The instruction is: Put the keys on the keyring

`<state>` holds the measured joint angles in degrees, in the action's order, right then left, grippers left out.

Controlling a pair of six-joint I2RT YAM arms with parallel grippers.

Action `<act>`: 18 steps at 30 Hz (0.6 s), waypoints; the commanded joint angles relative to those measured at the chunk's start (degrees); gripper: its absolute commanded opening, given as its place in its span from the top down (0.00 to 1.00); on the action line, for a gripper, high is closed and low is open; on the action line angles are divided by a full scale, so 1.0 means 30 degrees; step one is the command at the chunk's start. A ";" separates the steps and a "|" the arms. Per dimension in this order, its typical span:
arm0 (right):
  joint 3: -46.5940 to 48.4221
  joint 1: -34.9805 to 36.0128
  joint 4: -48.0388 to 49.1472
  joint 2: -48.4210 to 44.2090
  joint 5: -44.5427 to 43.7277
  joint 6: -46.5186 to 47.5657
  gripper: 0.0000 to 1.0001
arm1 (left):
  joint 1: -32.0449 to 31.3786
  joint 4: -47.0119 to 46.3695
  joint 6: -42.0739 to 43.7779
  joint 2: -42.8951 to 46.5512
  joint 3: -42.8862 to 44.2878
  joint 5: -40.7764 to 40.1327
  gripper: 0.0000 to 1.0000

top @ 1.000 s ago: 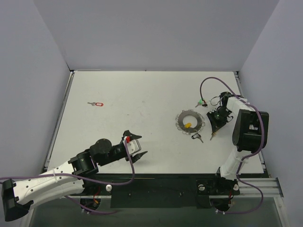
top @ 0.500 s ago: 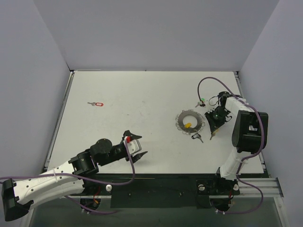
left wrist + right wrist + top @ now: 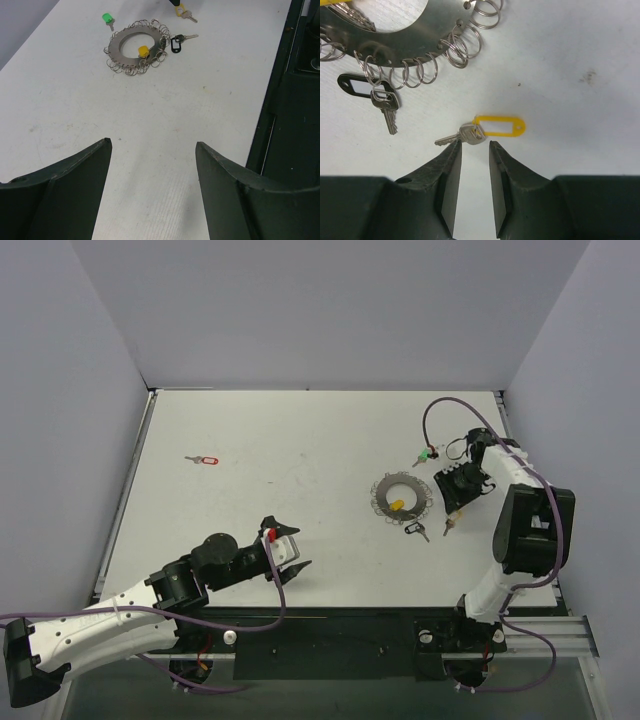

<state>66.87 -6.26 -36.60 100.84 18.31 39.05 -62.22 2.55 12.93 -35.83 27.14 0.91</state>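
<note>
The keyring (image 3: 402, 497) is a silver hoop fringed with small wire loops, lying right of the table's centre (image 3: 136, 45) (image 3: 395, 45). A yellow-tagged key (image 3: 397, 505) lies across its inner edge. A black-tagged key (image 3: 415, 529) (image 3: 370, 87) sits at its near rim. A green key (image 3: 426, 455) lies beyond it, and a red key (image 3: 205, 459) far off to the left. My right gripper (image 3: 451, 510) (image 3: 475, 142) stands open by a narrow gap, its tips just short of a loose yellow-tagged key (image 3: 470, 135). My left gripper (image 3: 290, 552) (image 3: 152, 145) is wide open and empty.
The table's right edge runs close behind my right arm (image 3: 525, 520), with a purple cable (image 3: 450, 405) looping above it. A dark rail (image 3: 295, 100) borders the table's near edge. Grey walls enclose the back and sides.
My right gripper's jaws have parted from shut to a narrow gap, and its wrist has shifted slightly. The left arm has not moved.
</note>
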 commanded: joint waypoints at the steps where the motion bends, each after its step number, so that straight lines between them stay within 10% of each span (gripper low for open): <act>1: 0.0386 -0.0256 -0.1100 -0.2231 0.0225 -0.0068 0.75 | -0.0062 -0.0555 -0.0119 0.0138 0.0711 0.0137 0.22; 11: 0.0093 -0.0023 -0.2126 -0.5574 0.7427 0.1719 0.71 | 0.1197 -0.5178 -0.8013 -0.1148 0.0067 -0.0127 0.15; 18: 0.0528 0.0709 -0.2418 -0.4788 0.7289 0.3743 0.65 | 0.1431 -1.0046 -1.4295 -0.4280 -0.0987 -0.1443 0.14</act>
<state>66.92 -5.32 -40.77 84.68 37.32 46.15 -58.48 -15.77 -15.59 -44.82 25.39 -0.40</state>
